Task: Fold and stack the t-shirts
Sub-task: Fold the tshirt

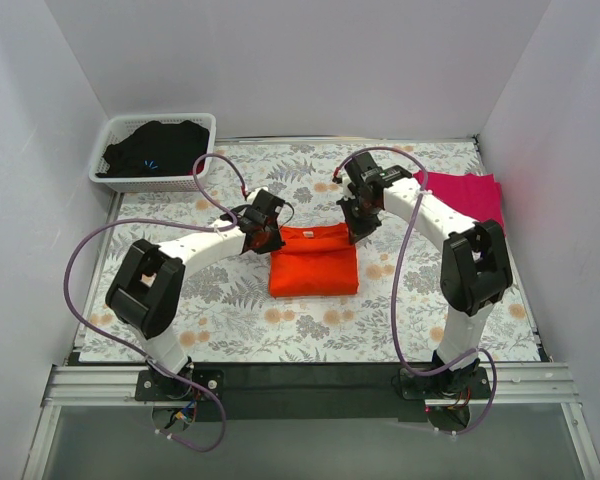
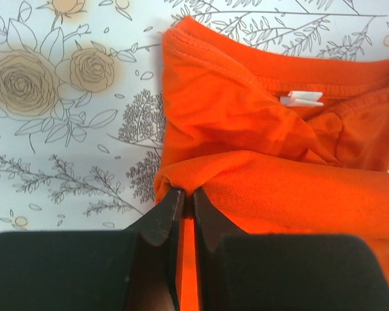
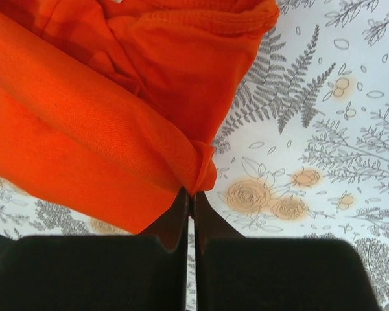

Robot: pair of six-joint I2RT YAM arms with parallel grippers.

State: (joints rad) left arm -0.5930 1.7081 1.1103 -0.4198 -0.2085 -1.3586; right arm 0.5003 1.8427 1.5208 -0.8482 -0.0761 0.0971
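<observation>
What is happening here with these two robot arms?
Both arms are working on the orange t-shirt, which lies folded in the middle of the table. The left gripper and the right gripper each pinch a folded edge of it. The pink t-shirt lies folded at the far right; a basket holds dark cloth.

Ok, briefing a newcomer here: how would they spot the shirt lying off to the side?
Start at the floral-printed table and go to its far right corner, beyond the right arm. The flat magenta-pink cloth t-shirt lies there alone. Unlike the bright orange cloth t-shirt mid-table, pinched by the left tool and right tool, no tool holds it.
</observation>
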